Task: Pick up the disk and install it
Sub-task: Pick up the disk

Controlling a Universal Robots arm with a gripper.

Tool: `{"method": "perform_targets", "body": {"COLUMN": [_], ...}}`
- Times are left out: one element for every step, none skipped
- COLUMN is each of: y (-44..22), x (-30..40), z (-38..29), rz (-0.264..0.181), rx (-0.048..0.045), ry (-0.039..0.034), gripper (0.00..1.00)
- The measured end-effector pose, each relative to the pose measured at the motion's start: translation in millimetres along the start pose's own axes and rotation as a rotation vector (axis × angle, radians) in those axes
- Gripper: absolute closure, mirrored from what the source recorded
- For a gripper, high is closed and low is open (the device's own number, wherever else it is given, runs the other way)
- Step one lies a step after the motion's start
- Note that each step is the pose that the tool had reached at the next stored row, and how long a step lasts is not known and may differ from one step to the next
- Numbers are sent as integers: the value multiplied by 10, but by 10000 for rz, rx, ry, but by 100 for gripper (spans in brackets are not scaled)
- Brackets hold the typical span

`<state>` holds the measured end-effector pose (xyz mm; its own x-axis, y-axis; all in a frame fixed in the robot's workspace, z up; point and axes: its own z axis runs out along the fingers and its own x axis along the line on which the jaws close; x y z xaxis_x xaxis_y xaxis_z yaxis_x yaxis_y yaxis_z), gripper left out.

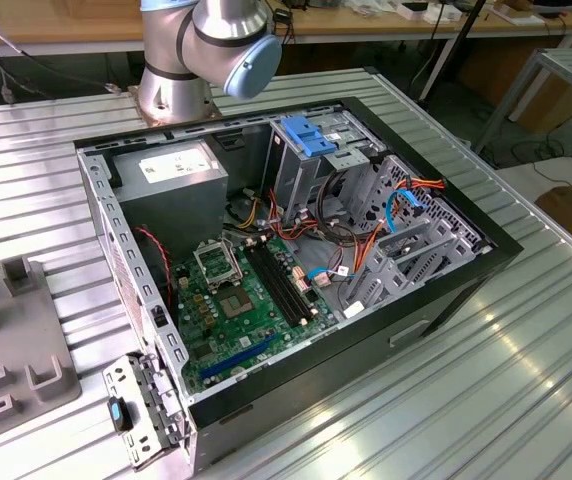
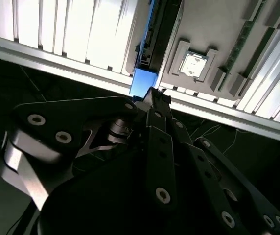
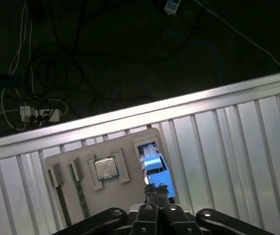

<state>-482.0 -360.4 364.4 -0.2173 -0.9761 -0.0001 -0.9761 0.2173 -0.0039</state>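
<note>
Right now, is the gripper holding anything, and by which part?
No, it holds nothing. The gripper is shut, at an unclear distance from the blue end of the disk, which sits on the grey tray; a firm hold is not visible.

Hard glare washes the ribbed table (image 2: 96,34) just beyond my claw (image 2: 152,93); the claw itself reads dark.

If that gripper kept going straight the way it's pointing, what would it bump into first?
Probably the disk, which sits in the grey tray right ahead of the gripper; whether they already touch is unclear.
</note>
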Motion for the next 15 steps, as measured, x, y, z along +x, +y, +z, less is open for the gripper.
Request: {"method": "perform_targets", "body": {"y": [0, 0, 0, -1, 0, -1, -1, 0, 0, 0, 0, 0, 0, 0, -1], "x": [0, 0, 0, 0, 0, 0, 0, -1, -1, -1, -1, -1, -1, -1, -2], "z": [-1, -1, -2, -2, -1, -1, -1, -1, -1, -1, 0, 0, 2, 3, 6], "rz": [-22, -24, -24, -25, -42, -176, -501, -762, -1018, -1235, -1421, -1790, -2107, -2450, -2654], "rx": [-1, -2, -2, -2, -2, -1, -1, -2, -2, -2, -1, -2, -1, -2, 0], "ry": [3, 4, 4, 4, 4, 3, 3, 1, 1, 0, -1, -2, -3, -5, -7], "gripper": [89, 89, 89, 89, 89, 89, 89, 89, 89, 89, 89, 89, 89, 89, 89]}}
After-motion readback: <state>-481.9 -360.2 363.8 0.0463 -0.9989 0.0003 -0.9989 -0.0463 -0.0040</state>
